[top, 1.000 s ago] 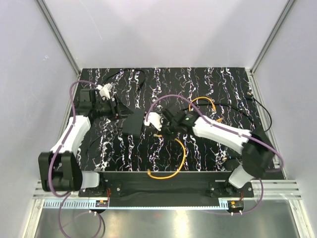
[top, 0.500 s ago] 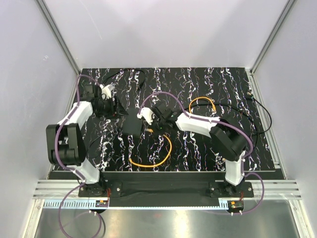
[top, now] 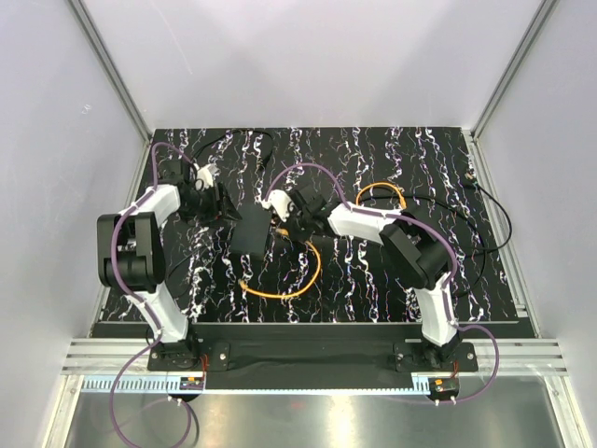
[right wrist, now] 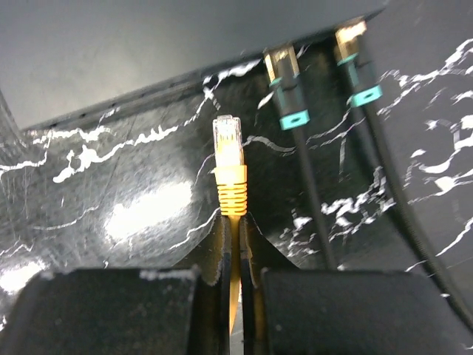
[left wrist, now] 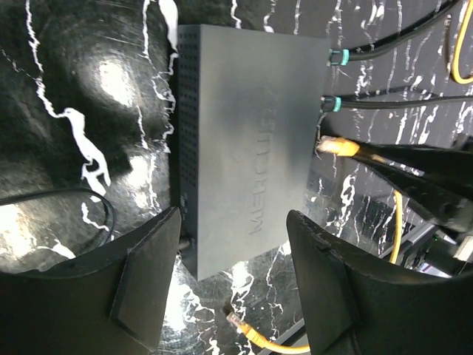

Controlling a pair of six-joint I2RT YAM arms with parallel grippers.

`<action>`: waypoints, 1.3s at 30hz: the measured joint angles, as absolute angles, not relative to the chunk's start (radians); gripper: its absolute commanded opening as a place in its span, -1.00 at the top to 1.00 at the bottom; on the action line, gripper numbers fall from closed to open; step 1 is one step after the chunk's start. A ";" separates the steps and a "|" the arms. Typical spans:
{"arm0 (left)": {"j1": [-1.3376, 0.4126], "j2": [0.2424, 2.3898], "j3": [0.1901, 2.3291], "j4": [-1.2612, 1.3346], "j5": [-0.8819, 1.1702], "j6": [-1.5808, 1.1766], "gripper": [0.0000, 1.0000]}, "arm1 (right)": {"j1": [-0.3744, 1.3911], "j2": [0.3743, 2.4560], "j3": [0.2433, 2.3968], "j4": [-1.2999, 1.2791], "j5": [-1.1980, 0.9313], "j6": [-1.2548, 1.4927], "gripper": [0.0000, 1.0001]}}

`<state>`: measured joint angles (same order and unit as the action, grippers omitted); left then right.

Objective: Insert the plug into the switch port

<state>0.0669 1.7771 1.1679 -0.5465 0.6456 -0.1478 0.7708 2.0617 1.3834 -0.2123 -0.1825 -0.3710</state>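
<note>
The switch, a flat matte-black box (top: pixel 250 233) (left wrist: pixel 244 133), lies on the marbled mat. My left gripper (left wrist: pixel 235 222) (top: pixel 216 207) stands open at its left end, with the box's near corner between the fingertips and untouched. My right gripper (right wrist: pixel 233 222) (top: pixel 284 222) is shut on the orange cable just behind the boot. The plug (right wrist: pixel 228 139) (left wrist: pixel 336 146) sticks out ahead of it. The tip points at the switch's port edge (right wrist: pixel 214 78) with a small gap, left of two black cables with teal boots (right wrist: pixel 292 111). The socket itself is too dark to make out.
The orange cable (top: pixel 303 280) loops toward the front and ends in a loose connector (left wrist: pixel 240 323) on the mat. A second orange loop (top: pixel 382 189) and thin black cables (top: pixel 490 210) lie at the right. Another black cable (top: pixel 238 138) sits at the back left. White walls enclose the mat.
My right gripper has carried the plug left and back, up to the switch's edge, dragging the orange loop along. The left arm has folded back, its gripper staying open by the switch.
</note>
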 measured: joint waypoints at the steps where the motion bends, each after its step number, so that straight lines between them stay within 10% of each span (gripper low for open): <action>1: 0.067 1.785 1.173 -0.547 0.643 -0.146 -0.30 | 0.767 2.064 1.389 -0.207 -0.186 -0.372 1.00; 39: 0.012 1.951 1.314 -0.580 0.625 -0.100 -0.26 | 0.765 2.193 1.594 -0.321 -0.286 -0.459 1.00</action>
<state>0.0124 1.9514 1.3136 -0.5804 0.6247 -0.0998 0.7647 2.1933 1.5936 -0.3210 -0.2863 -0.4591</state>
